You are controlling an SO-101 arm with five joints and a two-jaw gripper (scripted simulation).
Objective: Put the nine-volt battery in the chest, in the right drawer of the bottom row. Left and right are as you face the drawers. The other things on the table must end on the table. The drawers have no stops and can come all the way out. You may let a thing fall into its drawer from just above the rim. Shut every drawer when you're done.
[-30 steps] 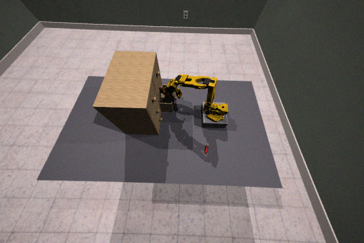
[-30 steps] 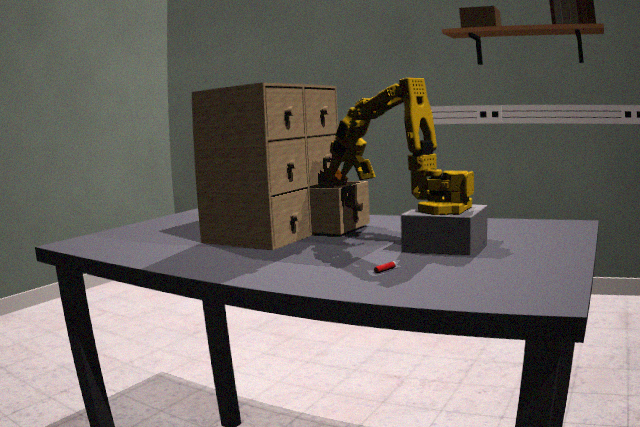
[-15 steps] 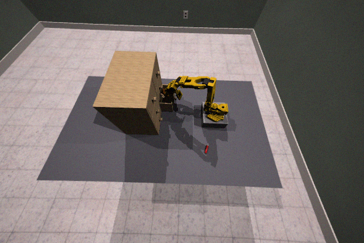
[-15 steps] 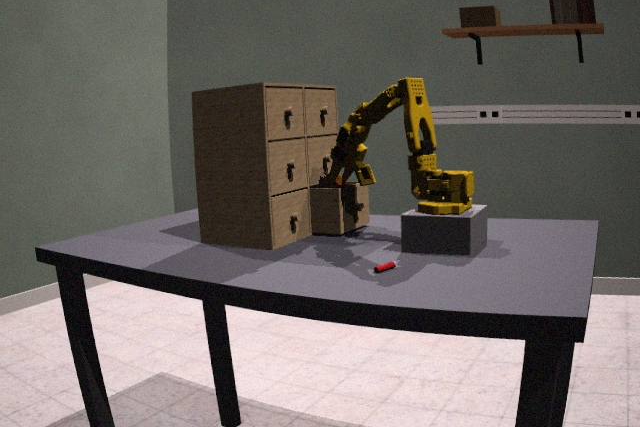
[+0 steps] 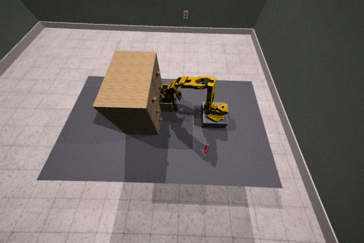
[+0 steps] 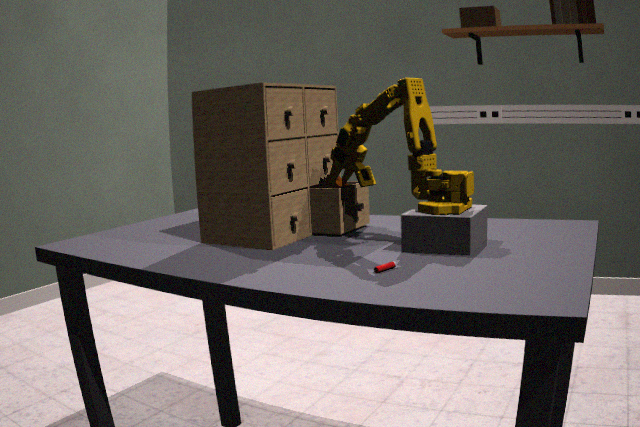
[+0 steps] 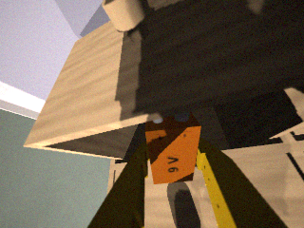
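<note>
My gripper (image 6: 334,179) (image 7: 172,150) is shut on the orange nine-volt battery (image 7: 175,163) (image 6: 339,181), marked "9 V" in the wrist view, with its terminals toward the drawer opening. The right drawer of the bottom row (image 5: 166,107) (image 6: 326,210) (image 7: 90,81) stands pulled out of the wooden chest (image 5: 129,78) (image 6: 230,164). The gripper and battery are over this drawer, close to its rim; whether the battery's end is below the rim is hard to tell. The drawer's inside is mostly dark. The other drawers look shut.
A red cylinder (image 5: 206,149) (image 6: 384,267) lies on the grey table top (image 5: 244,157) (image 6: 491,282), in front of the arm's grey base block (image 5: 214,124) (image 6: 435,231). The middle right drawer's knob (image 6: 326,162) (image 7: 182,204) is close to the gripper.
</note>
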